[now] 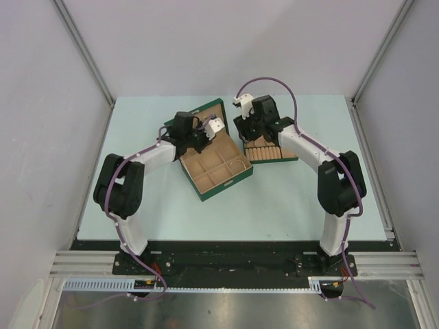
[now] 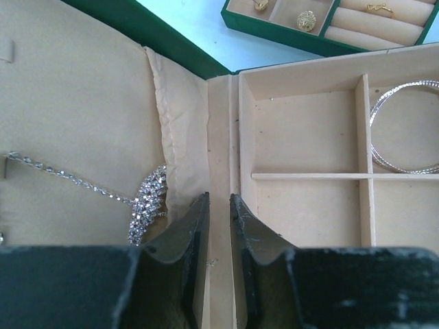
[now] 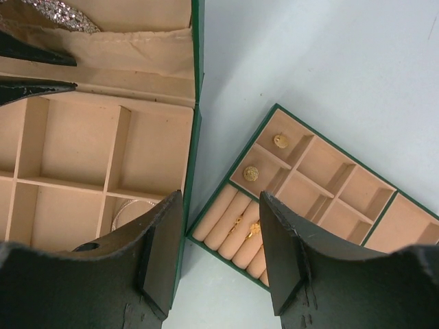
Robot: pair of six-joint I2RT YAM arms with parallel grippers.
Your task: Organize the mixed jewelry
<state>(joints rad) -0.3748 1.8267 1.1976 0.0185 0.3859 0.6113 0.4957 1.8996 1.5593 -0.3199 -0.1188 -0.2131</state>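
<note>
The thin chain necklace (image 2: pixel 68 179) with its sparkly pendant cluster (image 2: pixel 148 203) lies on the tan lining of the green box's open lid (image 2: pixel 82 103). Silver bangles (image 2: pixel 405 127) rest in a corner compartment of the box (image 1: pixel 212 164). My left gripper (image 2: pixel 219 199) hovers over the box's hinge strip, just right of the pendant; its jaws stand a narrow gap apart and hold nothing. My right gripper (image 3: pixel 221 199) is open and empty above the gap between the box and the small tray (image 3: pixel 384 226). The bangles (image 3: pixel 130 205) peek out beside its left finger.
The small green tray (image 1: pixel 264 147) lies right of the box. It holds gold ear studs (image 3: pixel 251 173) in its squares and gold rings (image 3: pixel 245 227) on its padded rolls. Several box compartments (image 2: pixel 302 130) hold nothing. Grey walls enclose the table's back and sides.
</note>
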